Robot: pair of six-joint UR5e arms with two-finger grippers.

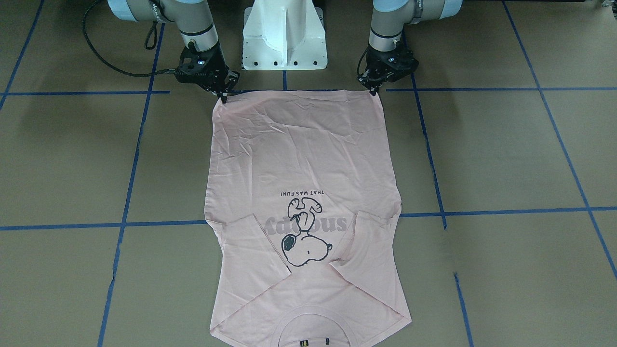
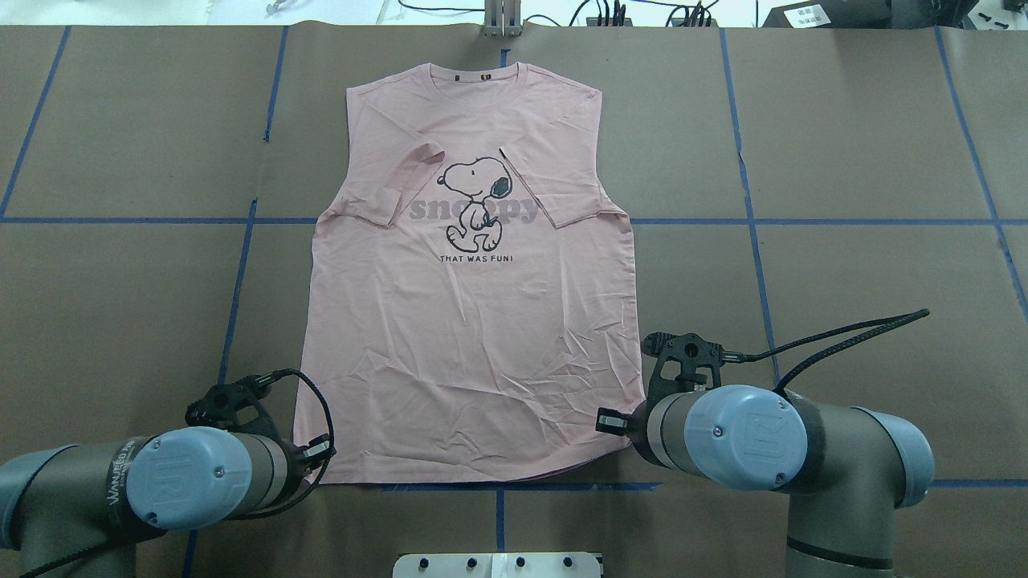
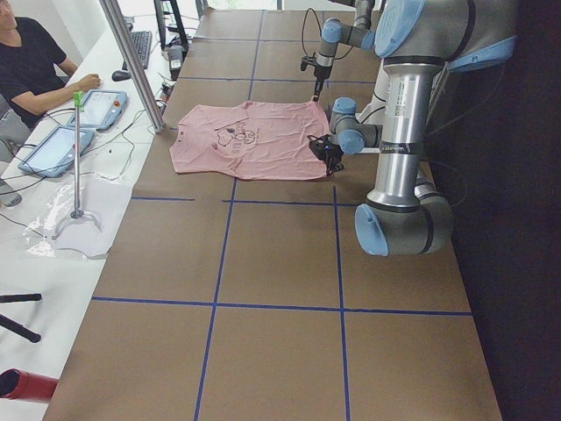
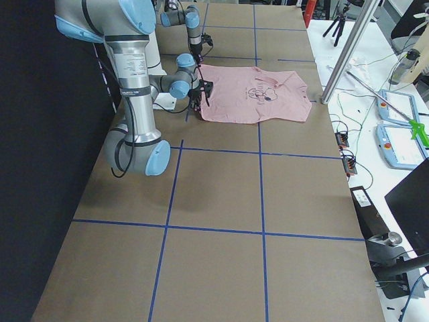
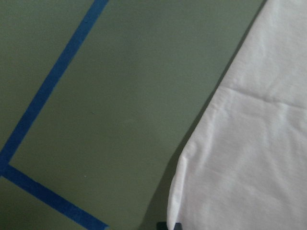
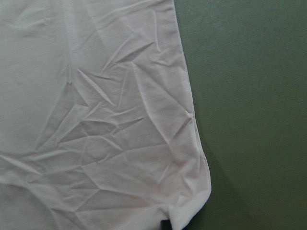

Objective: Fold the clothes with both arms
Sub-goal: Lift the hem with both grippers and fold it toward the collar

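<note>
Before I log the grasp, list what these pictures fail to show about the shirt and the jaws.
1. Jaws of the grey left arm and grey right arm, open or closed on the pale pink Snoopy T-shirt at its hem corners: overhead view, wrists cover them; front view, too small; wrist views, cut off at the bottom edge.
2. Text on the collar label: front view, cut by the bottom edge; overhead view, too small.

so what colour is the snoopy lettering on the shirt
The lettering is grey, on a pale pink T-shirt; clearest overhead.
</note>
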